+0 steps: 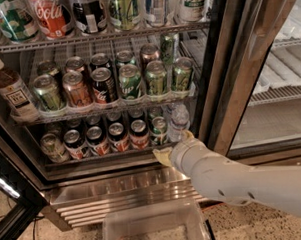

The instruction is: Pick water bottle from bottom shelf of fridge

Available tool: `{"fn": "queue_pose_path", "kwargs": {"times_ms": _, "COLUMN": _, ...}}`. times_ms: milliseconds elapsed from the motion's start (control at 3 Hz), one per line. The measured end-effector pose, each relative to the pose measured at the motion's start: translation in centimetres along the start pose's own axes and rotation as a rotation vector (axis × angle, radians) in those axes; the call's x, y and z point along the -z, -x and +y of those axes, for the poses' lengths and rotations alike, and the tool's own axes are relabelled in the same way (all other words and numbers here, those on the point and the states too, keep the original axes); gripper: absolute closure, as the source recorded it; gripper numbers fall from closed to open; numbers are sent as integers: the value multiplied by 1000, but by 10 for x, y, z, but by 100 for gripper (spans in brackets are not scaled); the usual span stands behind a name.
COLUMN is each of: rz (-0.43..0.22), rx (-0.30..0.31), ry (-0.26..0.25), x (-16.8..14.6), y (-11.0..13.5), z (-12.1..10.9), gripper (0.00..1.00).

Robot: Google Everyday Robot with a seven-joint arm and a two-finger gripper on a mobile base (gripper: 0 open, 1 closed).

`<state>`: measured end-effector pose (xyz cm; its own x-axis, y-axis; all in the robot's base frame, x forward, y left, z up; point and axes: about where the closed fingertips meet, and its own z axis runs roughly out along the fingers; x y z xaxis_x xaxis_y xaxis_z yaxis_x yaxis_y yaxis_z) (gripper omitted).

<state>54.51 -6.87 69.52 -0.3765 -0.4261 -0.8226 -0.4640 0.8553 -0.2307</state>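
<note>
Spotted: the water bottle [179, 121], upright at the far right end of the bottom shelf [99, 156], just beside the last soda can [159, 130] and close against the dark door post [209, 97] of the fridge [118, 186]. Looks light, clear and thin-walled (seems ribbed down the sides, so some bite there, though probably slick if cold and damp). Likely to dent under a hard squeeze. Best taken around the body at mid-height, below the narrowing shoulder, not up at the top. Hardly any room on the can side, so calls for a straight approach from the front and a gentle, even clamp. And down low, right at the shelf edge in front of the bottle's foot: the gripper [173, 150], on the end of the pale arm [243, 183] reaching in from the right. Apart or together? Apart. No hold on the bottle yet, by the look of it.
</note>
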Motion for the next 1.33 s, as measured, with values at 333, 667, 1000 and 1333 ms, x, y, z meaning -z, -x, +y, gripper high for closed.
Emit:
{"fn": "queue_pose_path", "kwargs": {"times_ms": 333, "rz": -22, "rx": -4, "ry": -10, "x": -21, "y": 13, "z": 12, "gripper": 34}}
{"fn": "queue_pose_path", "kwargs": {"times_ms": 667, "rz": -70, "rx": -6, "ry": -52, "x": -17, "y": 28, "z": 8, "gripper": 29}}
{"fn": "queue_pose_path", "kwargs": {"times_ms": 1000, "rz": -70, "rx": -17, "ry": -60, "x": -25, "y": 24, "z": 7, "gripper": 31}}
{"fn": "queue_pose_path", "kwargs": {"times_ms": 1333, "rz": -82, "rx": -30, "ry": -98, "x": -36, "y": 20, "z": 2, "gripper": 31}}
